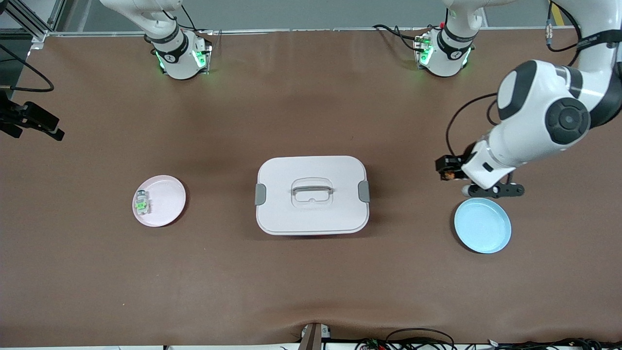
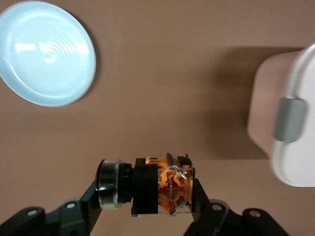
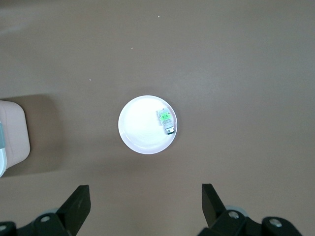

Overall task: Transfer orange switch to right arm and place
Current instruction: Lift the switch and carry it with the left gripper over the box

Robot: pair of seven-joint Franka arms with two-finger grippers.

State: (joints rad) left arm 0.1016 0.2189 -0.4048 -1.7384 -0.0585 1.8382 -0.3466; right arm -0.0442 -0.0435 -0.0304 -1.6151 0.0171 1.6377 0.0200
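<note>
Above the bench, just beside the blue plate (image 1: 482, 225), left hand (image 2: 147, 196) clamps the orange switch (image 2: 162, 185) sideways, presenting it for handover. Right hand (image 3: 145, 204) spread empty, high over pink plate (image 3: 147, 124), likely waiting.

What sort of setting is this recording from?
Probably a robotics lab bench: two arms bolted along a brown-covered table, loose cables at its edge, and staged props like the white lidded box.
</note>
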